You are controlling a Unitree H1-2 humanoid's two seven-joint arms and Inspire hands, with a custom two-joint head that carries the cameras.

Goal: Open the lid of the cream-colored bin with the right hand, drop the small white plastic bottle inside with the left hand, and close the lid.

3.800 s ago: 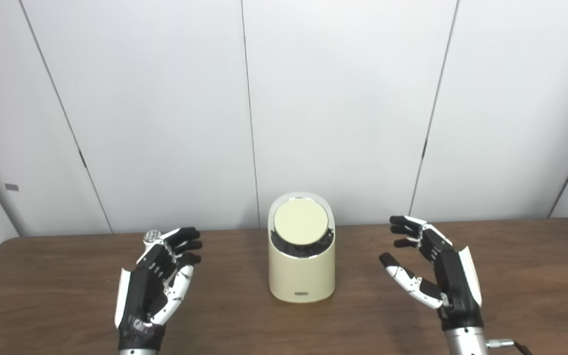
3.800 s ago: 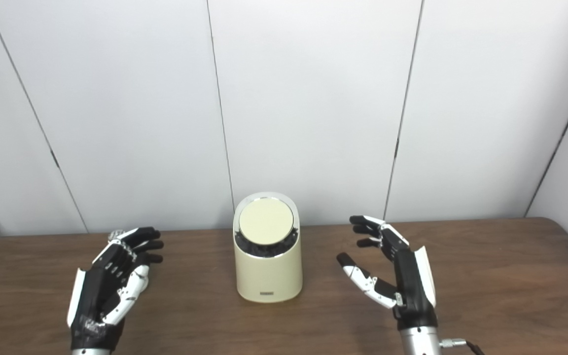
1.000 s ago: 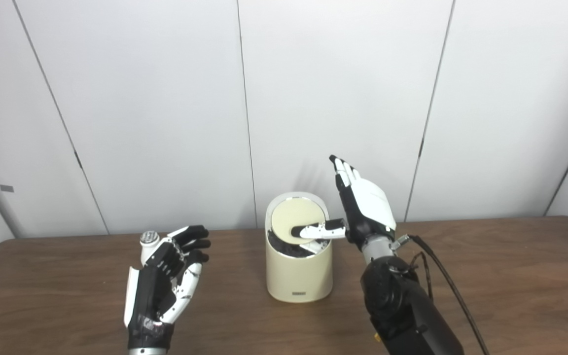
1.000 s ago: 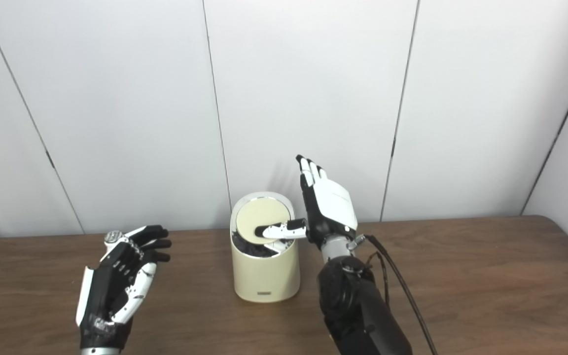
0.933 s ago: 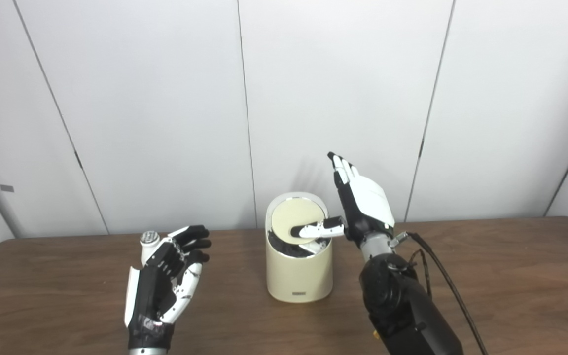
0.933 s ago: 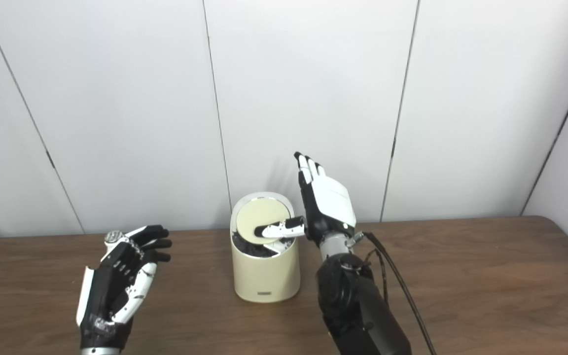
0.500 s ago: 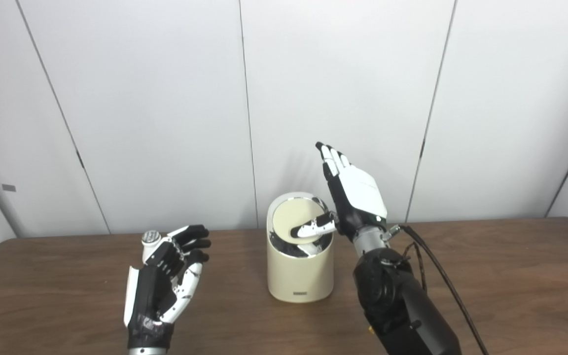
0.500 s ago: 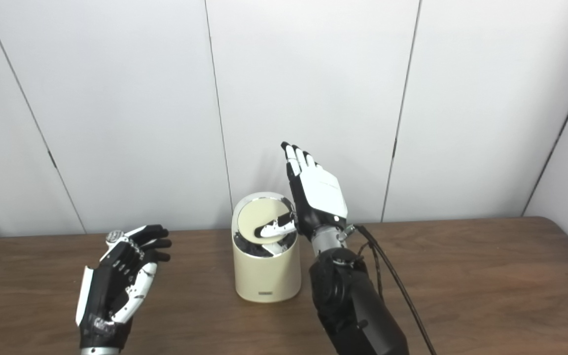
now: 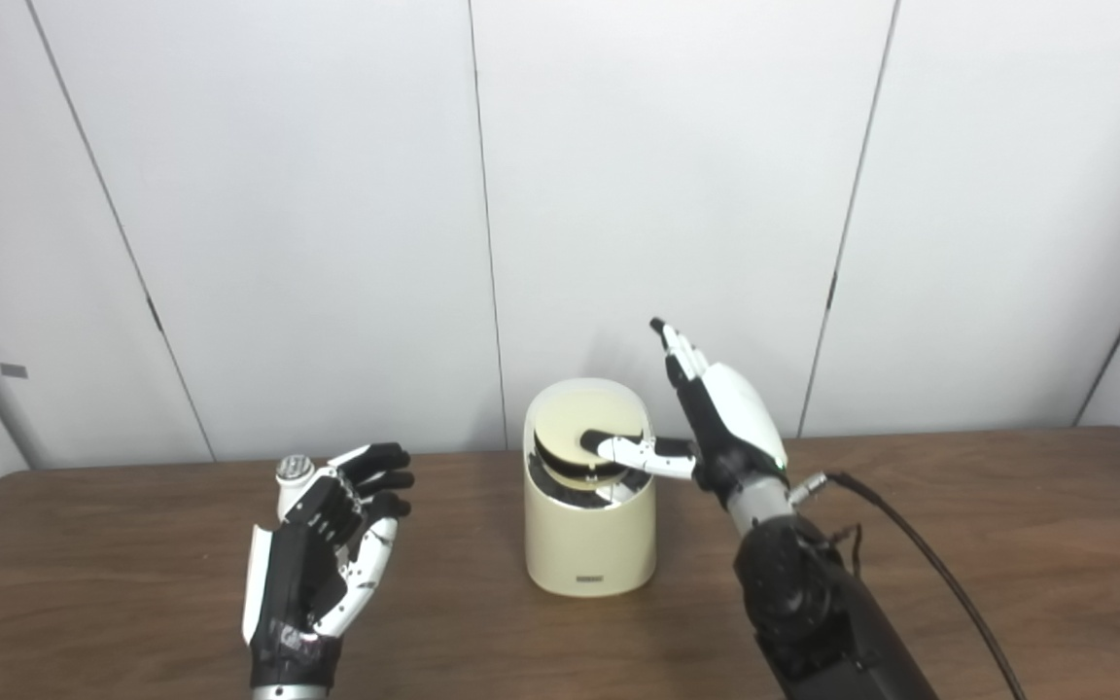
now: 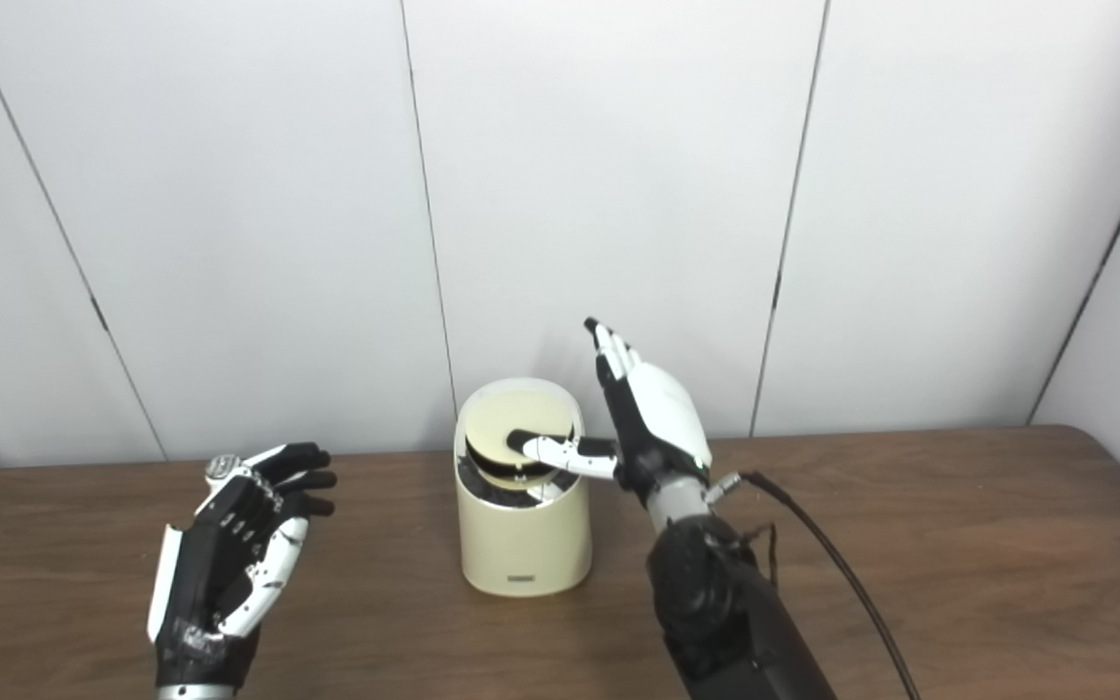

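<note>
Left eye view shows our right hand up beside the bin. It holds nothing. Its fingers stand straight up and close side by side, and the thumb sticks out sideways to the left. The thumb lies on the round lid and presses it. The lid is tipped, with a dark gap showing under its near edge, so the bin is partly open.

Our left hand is well apart from the bin, low over the counter. Its fingers are spread a little and bent, and it holds nothing. The bottle stands just behind the knuckles of this hand, on the far side. We see only its top and a bit of white body, since the hand hides the rest. We cannot tell if the fingers touch it.

A black cable runs from our right wrist down to the bottom edge.
</note>
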